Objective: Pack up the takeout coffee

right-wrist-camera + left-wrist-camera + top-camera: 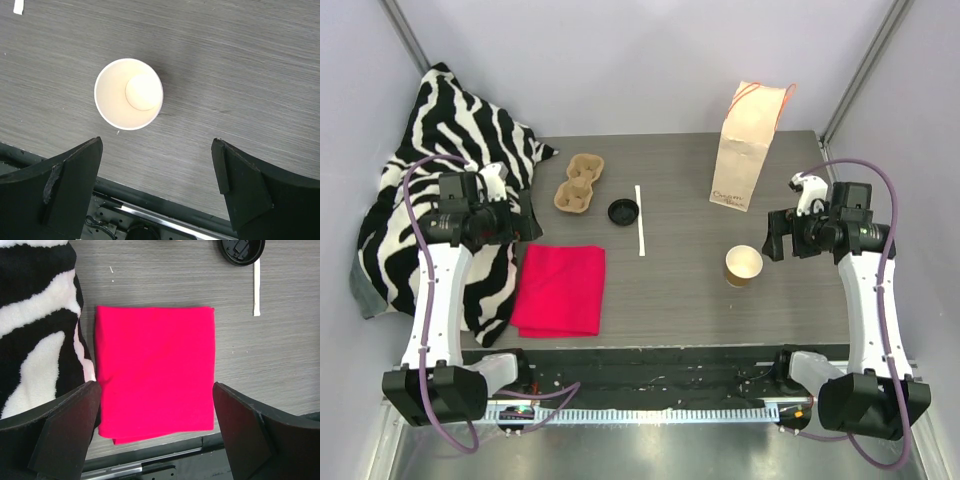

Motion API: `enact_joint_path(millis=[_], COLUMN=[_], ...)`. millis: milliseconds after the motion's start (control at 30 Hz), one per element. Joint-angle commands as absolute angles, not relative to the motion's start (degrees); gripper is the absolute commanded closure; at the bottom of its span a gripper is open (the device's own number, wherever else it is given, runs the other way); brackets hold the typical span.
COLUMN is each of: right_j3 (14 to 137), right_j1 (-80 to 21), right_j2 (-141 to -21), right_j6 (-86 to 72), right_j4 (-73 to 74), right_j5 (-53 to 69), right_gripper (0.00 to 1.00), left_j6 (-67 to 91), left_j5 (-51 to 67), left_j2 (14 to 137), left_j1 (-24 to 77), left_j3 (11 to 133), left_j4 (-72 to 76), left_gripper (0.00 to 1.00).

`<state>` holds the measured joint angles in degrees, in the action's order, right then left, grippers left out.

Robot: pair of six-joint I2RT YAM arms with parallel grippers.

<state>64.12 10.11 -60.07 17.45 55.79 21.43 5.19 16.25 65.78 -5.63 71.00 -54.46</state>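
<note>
One lidless cup point(128, 94), seemingly beside right pincer point(157, 145)

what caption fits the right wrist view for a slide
Open right hand poised over an upright lidless brown paper cup on grey woodgrain table

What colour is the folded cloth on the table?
Bright pink all over. The cloth shows best in the left wrist view.

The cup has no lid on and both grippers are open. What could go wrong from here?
The cup stands open, its lid lying apart by the carrier; it may get packed unlidded. The right gripper, open near it, could crush or tip it. The tall bag stands unsupported and might topple.
</note>
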Motion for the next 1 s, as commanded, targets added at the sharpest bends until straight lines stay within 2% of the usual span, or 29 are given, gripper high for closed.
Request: enact_joint_path(millis=[0,233,533,667,867,967], right_j3=[65.92,67.85,66.80,65.57,64.51,63.63], right_j1=[9.93,8.79,5.01,2.38,0.70,0.62], right_j2=[-61.34,-67.67,-71.98,-74.44,-78.30,-81.11], right_j6=[20.39,23.81,21.80,19.17,17.32,17.40], right_j4=[57.04,60.90,57.93,55.20,51.33,48.96], right_j5=[21.72,20.92,16.79,13.63,9.24,7.47], right_gripper=[0.00,0.00,0.00,0.09,0.27,0.32], left_j6=[6.33,9.66,10.55,10.55,11.24,12.30], left_j5=[15.91,14.50,14.85,17.22,16.18,15.12], left_j2=[65.39,62.67,60.82,60.82,60.91,60.65], left_j1=[-5.71,-5.71,-5.71,-5.71,-5.71,-5.71], left_j3=[71.46,68.65,66.36,65.48,66.01,65.92], left_j4=[-52.21,-48.61,-47.37,-47.02,-47.64,-47.72], left_gripper=[0.00,0.01,0.00,0.00,0.00,0.00])
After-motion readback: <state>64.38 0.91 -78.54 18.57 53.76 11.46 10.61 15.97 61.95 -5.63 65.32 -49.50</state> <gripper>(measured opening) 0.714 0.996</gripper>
